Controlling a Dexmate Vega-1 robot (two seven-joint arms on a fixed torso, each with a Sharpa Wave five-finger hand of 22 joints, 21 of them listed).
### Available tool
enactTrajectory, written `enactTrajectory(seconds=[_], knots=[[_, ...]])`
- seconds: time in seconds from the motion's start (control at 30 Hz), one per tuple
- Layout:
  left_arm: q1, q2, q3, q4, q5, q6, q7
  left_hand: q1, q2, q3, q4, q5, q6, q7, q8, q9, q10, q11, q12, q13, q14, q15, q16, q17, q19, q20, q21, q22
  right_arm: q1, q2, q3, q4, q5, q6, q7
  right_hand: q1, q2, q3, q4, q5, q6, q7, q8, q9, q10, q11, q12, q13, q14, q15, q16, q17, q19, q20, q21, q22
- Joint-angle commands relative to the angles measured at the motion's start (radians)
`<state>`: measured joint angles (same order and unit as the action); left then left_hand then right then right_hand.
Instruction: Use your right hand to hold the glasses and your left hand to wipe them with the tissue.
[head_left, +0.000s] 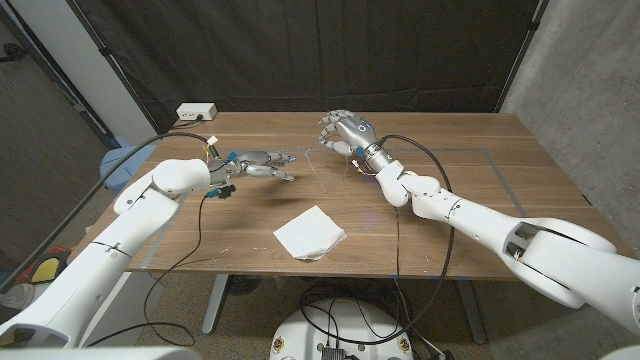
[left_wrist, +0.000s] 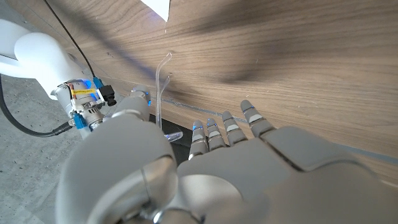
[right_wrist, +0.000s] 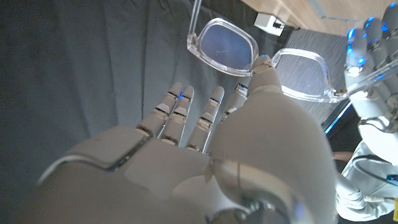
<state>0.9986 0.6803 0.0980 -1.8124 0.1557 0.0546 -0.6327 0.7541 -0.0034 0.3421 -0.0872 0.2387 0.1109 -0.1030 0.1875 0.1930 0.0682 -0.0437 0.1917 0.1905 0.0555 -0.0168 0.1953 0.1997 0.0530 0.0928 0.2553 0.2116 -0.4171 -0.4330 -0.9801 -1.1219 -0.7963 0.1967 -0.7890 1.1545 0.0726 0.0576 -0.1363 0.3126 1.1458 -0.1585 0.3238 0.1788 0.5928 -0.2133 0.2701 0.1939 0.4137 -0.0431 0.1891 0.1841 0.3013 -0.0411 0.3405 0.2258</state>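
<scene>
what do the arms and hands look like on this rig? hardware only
Both arms have glossy white rounded shells with black cables running loose along them. The left hand and right hand are metallic silver-grey, with segmented fingers and small blue lights on the fingers. The left wrist shows exposed coloured wiring and a black connector.

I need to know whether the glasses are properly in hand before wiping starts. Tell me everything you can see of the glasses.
The glasses have a clear, see-through plastic-looking frame with two rounded-rectangular lenses and thin clear temple arms. They are lifted off the table, held up by the right hand; in the right wrist view a fingertip sits at the bridge between the lenses. The left hand is close beside them, and whether it touches them cannot be told. The lenses look unbroken.
</scene>
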Motion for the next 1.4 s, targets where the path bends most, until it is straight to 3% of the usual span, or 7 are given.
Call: enactTrajectory(seconds=[0.03,0.13,0.77,0.83,1.0,1.23,1.4], knots=[[-0.049,0.016,0.047,0.008,0.026,-0.033,-0.040,0.016,-0.012,-0.011,-0.004,0.002,0.009,-0.071,0.012,0.002,-0.013,0.001,0.003,0.000,-0.007,0.007,-0.001,0.001,-0.007,0.011,0.005,0.003,-0.067,-0.051,0.053,-0.100,0.007,-0.064,-0.067,0.008,0.006,-0.008,0.004,0.010,0.072,-0.041,-0.001,0.011,0.010,0.001,0.002,0.001,0.006,-0.189,0.004,0.003,0.007,-0.142,0.008,0.006],[-0.069,0.026,0.068,0.006,0.032,-0.045,-0.069,0.027,-0.023,-0.018,-0.012,0.003,0.036,-0.109,0.022,0.003,-0.023,-0.011,0.002,0.000,-0.014,0.000,-0.003,-0.001,-0.009,0.010,0.004,0.002,-0.082,-0.058,0.065,-0.122,0.009,-0.088,-0.070,0.010,0.006,-0.011,0.005,0.010,0.070,-0.042,-0.004,0.014,0.010,0.001,0.001,0.001,0.005,-0.189,0.003,0.003,0.005,-0.143,0.008,0.006],[-0.174,0.115,0.162,-0.071,0.093,-0.112,-0.245,0.061,-0.064,-0.046,-0.035,0.017,0.153,-0.115,0.059,0.011,-0.074,-0.056,-0.002,-0.001,-0.079,-0.002,-0.013,-0.002,-0.043,0.007,-0.009,0.000,-0.113,-0.046,0.102,-0.138,0.037,-0.155,-0.094,0.026,0.012,-0.031,0.009,0.016,0.054,-0.042,-0.024,0.029,0.002,0.000,-0.012,0.000,-0.008,-0.189,-0.003,0.003,-0.005,-0.146,0.012,0.012],[-0.175,0.125,0.167,-0.089,0.110,-0.116,-0.250,0.064,-0.077,-0.055,-0.039,0.019,0.156,-0.116,0.058,0.011,-0.055,-0.053,0.008,0.000,-0.071,-0.009,-0.006,-0.001,-0.045,0.004,-0.010,-0.001,-0.113,-0.041,0.107,-0.132,0.048,-0.153,-0.098,0.027,0.014,-0.034,0.011,0.017,0.050,-0.042,-0.028,0.031,0.000,0.000,-0.015,-0.001,-0.010,-0.189,-0.003,0.003,-0.005,-0.145,0.013,0.012],[-0.182,0.145,0.185,-0.132,0.153,-0.124,-0.262,0.071,-0.090,-0.071,-0.038,0.029,0.117,-0.116,0.036,0.010,-0.006,-0.092,0.029,0.006,-0.036,-0.046,0.014,0.007,-0.035,-0.009,-0.005,0.000,-0.114,-0.034,0.114,-0.128,0.057,-0.158,-0.107,0.029,0.019,-0.041,0.014,0.017,0.046,-0.042,-0.034,0.033,-0.008,0.000,-0.021,-0.001,-0.013,-0.189,-0.004,0.002,-0.005,-0.143,0.016,0.014],[-0.182,0.167,0.205,-0.180,0.208,-0.135,-0.274,0.082,-0.068,-0.070,-0.032,0.036,0.105,-0.117,0.030,0.011,0.043,-0.130,0.046,0.011,-0.009,-0.041,0.030,0.021,-0.041,-0.017,-0.006,0.001,-0.121,-0.024,0.126,-0.133,0.075,-0.160,-0.123,0.034,0.025,-0.047,0.017,0.018,0.045,-0.043,-0.041,0.035,-0.016,0.000,-0.027,-0.002,-0.018,-0.189,-0.005,0.002,-0.006,-0.140,0.019,0.015],[-0.161,0.191,0.209,-0.231,0.265,-0.148,-0.263,0.094,-0.052,-0.067,-0.030,0.040,0.119,-0.116,0.035,0.012,0.079,-0.133,0.060,0.017,-0.014,-0.023,0.034,0.033,-0.060,-0.019,-0.011,0.002,-0.142,-0.007,0.149,-0.148,0.104,-0.165,-0.157,0.036,0.028,-0.051,0.018,0.019,0.044,-0.043,-0.046,0.033,-0.021,0.000,-0.030,-0.002,-0.020,-0.189,-0.005,0.002,-0.007,-0.137,0.021,0.016]])
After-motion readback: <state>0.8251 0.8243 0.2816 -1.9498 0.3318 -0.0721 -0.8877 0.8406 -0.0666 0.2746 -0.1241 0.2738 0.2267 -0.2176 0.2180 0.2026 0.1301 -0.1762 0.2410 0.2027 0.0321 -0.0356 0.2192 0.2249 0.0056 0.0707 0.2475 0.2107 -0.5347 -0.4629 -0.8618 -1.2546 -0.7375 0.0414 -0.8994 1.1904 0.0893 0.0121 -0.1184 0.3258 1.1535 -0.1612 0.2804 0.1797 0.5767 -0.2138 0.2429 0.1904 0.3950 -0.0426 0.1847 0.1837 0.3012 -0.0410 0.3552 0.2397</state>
